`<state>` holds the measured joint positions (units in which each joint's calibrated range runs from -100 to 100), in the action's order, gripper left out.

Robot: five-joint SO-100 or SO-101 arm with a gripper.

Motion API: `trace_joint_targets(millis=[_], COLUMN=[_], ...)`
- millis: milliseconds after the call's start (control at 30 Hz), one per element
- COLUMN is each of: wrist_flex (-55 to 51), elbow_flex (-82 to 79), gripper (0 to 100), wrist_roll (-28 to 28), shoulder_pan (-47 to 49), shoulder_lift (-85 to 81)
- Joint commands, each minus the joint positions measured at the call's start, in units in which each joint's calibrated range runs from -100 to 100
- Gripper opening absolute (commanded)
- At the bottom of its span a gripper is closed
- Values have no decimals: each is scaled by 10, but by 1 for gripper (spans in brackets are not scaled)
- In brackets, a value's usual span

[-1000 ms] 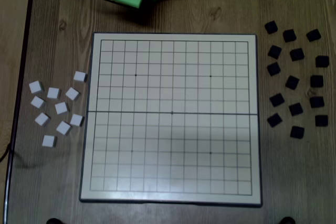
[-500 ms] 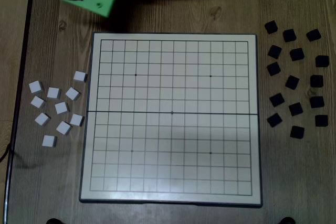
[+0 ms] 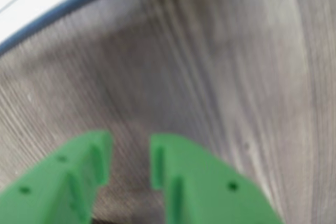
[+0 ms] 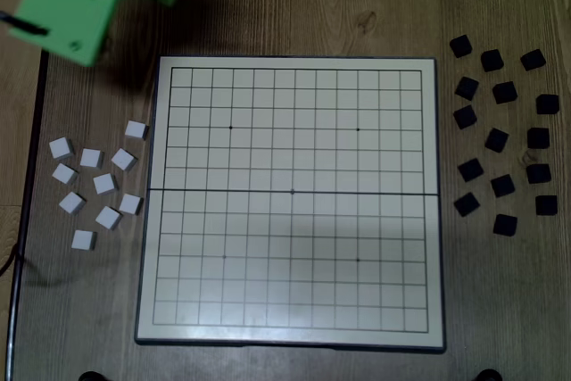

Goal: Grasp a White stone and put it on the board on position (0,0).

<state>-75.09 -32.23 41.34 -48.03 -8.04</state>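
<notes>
While fingers stand slightly parted, empty | white stones out of wrist view | board bare

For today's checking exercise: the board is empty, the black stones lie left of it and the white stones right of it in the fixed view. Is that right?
Not quite. The sides are swapped: the fixed view shows the white stones left of the board and the black stones right of it. The board is indeed empty.

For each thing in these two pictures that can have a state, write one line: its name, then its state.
gripper: empty, jaws slightly apart over bare table.
board: unfolded flat, no stones on its grid.
white stones: loose cluster on the table left of the board in the fixed view, none held.
black stones: scattered on the table right of the board.
</notes>
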Motion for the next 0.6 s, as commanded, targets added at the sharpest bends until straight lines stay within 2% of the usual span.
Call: trace_joint_targets(millis=[0,300,567], wrist_flex=[-20,-104,-71], elbow_flex=[145,465,527], gripper=[6,6,6], wrist_roll=[-5,-27,-60], shoulder_pan=[-13,-24,-11], shoulder_lift=[54,292,349])
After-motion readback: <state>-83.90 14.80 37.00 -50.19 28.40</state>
